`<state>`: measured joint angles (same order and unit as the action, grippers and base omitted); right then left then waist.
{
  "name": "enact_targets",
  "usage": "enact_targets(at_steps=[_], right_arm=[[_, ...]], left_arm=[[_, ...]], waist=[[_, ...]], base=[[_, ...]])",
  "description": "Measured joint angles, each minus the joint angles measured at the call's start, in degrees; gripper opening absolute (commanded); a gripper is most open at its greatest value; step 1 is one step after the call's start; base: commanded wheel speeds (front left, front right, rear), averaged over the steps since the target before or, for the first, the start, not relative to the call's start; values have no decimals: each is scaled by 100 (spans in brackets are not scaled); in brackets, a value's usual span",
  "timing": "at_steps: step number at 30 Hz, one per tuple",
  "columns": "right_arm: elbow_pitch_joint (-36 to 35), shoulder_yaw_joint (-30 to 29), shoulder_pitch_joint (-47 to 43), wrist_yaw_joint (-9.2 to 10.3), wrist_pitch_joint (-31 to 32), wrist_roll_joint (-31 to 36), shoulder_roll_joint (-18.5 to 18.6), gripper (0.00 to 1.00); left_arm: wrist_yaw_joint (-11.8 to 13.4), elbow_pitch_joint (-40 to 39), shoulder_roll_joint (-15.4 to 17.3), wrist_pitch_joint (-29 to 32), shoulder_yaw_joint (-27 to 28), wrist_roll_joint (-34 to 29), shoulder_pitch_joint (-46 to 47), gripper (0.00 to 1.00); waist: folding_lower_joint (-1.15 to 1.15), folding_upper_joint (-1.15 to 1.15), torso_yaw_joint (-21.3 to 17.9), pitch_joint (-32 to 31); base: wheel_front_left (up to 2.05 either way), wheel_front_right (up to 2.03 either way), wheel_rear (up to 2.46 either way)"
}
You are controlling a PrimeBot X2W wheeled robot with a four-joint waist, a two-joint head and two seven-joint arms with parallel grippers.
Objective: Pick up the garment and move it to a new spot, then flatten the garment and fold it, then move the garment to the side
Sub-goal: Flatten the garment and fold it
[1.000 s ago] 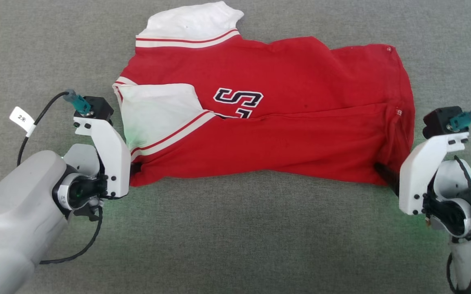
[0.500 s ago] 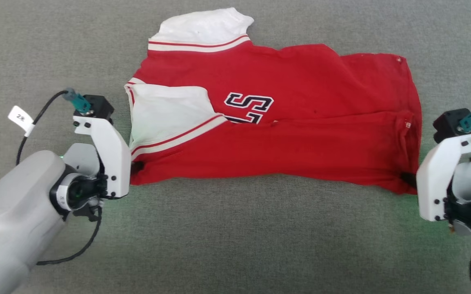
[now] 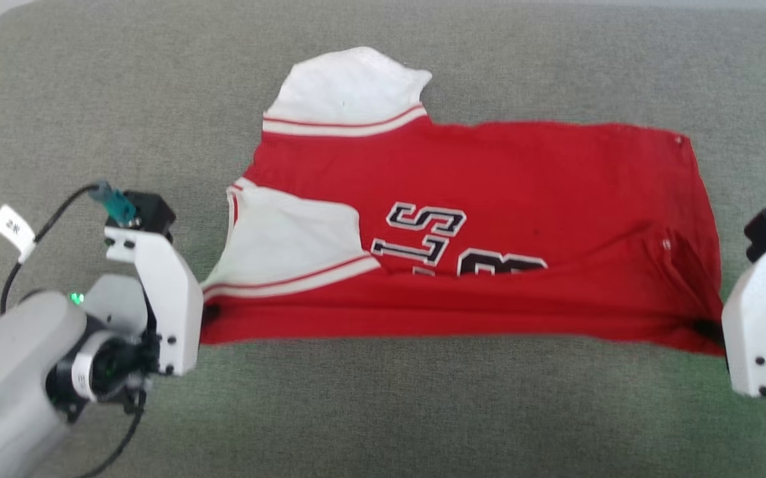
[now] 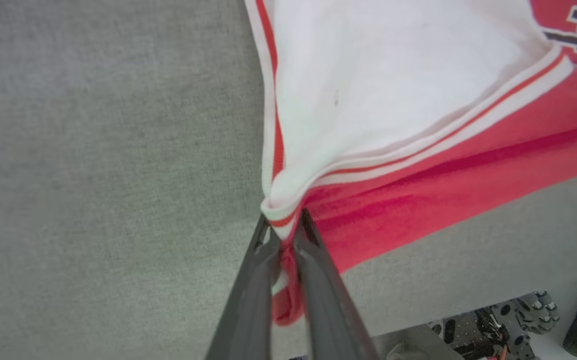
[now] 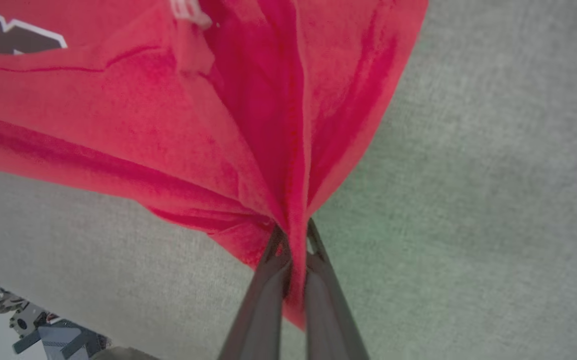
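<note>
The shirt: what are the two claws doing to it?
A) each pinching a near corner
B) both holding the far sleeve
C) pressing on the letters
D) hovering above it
A: the left gripper is shut on the shirt by the near sleeve, the right gripper on its hem corner.

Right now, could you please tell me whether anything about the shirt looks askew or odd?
Yes: the shirt lies unevenly folded. Its near edge is doubled over the letters, hiding their lower part, and one white sleeve lies across the front. The left fingers and right fingers pinch the near corners into bunches.
</note>
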<state>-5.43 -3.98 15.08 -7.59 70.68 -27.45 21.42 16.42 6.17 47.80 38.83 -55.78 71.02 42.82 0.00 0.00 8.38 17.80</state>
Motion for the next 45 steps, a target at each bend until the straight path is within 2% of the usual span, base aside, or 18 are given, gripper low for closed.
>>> enact_targets(at_steps=[5, 9, 10, 11, 12, 13, 14, 15, 19, 22, 29, 32, 36, 40, 45], right_arm=[[-435, -179, -452, 1, 399, -79, 0, 0], [-528, -215, -737, 1, 382, -12, -89, 0], [-509, -197, -770, 1, 347, 0, -134, 0], [-482, -176, -785, 1, 290, 27, -170, 5], [-439, -165, -800, 1, 216, 63, -197, 22], [-385, -141, -810, 2, 170, 82, -229, 31], [-347, -108, -818, 2, 111, 82, -263, 44], [-323, -75, -815, 2, 7, 97, -299, 100], [-301, -25, -789, 3, -243, 112, -363, 100], [-428, -86, -745, 4, -442, 111, -416, 100], [-1066, -452, -643, 10, -1274, 170, -862, 100], [-1304, -455, -549, 9, -1874, 257, -1032, 100], [-1488, -369, -385, 9, -2918, 461, -1247, 100], [-1516, -241, -206, 9, -4064, 628, -1494, 100], [-1462, -10, -122, 9, -5147, 875, -1640, 100]], left_arm=[[423, -790, 278, 42, -98, 10, -400, 0], [530, -947, 277, -15, -201, 0, -644, 0], [530, -909, 248, -68, -208, -2, -678, 23], [526, -840, 194, -103, -208, 13, -695, 38], [504, -769, 132, -118, -224, 12, -697, 53], [477, -662, 83, -127, -237, 13, -698, 100], [472, -575, 49, -127, -244, 14, -698, 100], [438, -488, 30, -126, -244, 30, -698, 100], [367, -346, 19, -70, -223, 42, -635, 100], [355, -396, 155, 10, -156, 20, -458, 100], [221, -543, 492, 168, 20, -324, 234, 100], [20, -382, 480, 138, 124, -466, 622, 100], [-382, 65, 402, -18, 248, -673, 1121, 100], [-697, 620, 304, -122, 298, -817, 1482, 100], [-1048, 1378, 147, -259, 367, -968, 1947, 100]], waist=[[0, 0, 41, -43], [0, 0, 57, -66], [0, 0, 53, -71], [0, 0, 47, -75], [0, 0, 42, -78], [0, 0, 33, -81], [0, 0, 22, -85], [0, 0, 2, -91], [0, 0, -93, -125], [0, 0, -183, -153], [0, 0, -488, -124], [0, 0, -666, -66], [0, 0, -956, 32], [0, 0, -1287, 148], [0, 0, -1681, 349]], base=[[0, 0, 0], [0, 0, 0], [0, 0, 0], [0, 0, 0], [0, 0, 0], [0, 0, 0], [0, 0, 0], [0, 0, 0], [0, 0, 0], [0, 0, 0], [0, 0, 0], [0, 0, 0], [0, 0, 0], [0, 0, 0], [0, 0, 0]])
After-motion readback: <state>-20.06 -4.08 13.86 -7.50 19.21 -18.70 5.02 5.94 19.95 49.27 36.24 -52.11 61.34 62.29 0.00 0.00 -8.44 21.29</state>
